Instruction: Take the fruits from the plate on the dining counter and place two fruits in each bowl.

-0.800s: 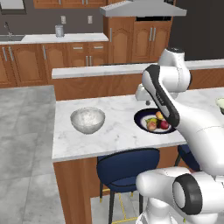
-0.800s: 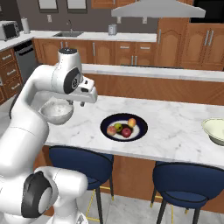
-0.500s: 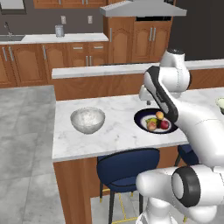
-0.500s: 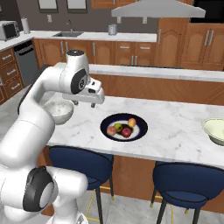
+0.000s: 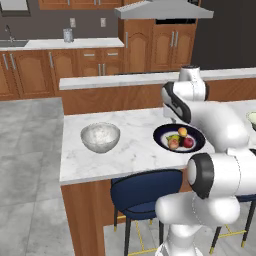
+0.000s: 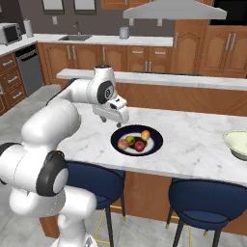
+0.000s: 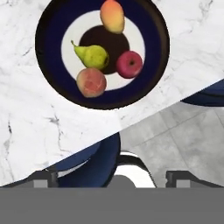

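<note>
Both base views look forward and down from behind the arm, left and right, sharing the surface [image 5: 130,150] and plate [image 6: 155,140]. The hand view looks straight down, near the plate [image 7: 157,48].

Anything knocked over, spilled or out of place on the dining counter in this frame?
Nothing stands out. All four fruits, red, orange, peach-coloured and yellow-green, lie on the plate. The grey bowl and the cream-green bowl sit upright on the dining counter. The gripper hangs beside the plate, jaws open.
</note>
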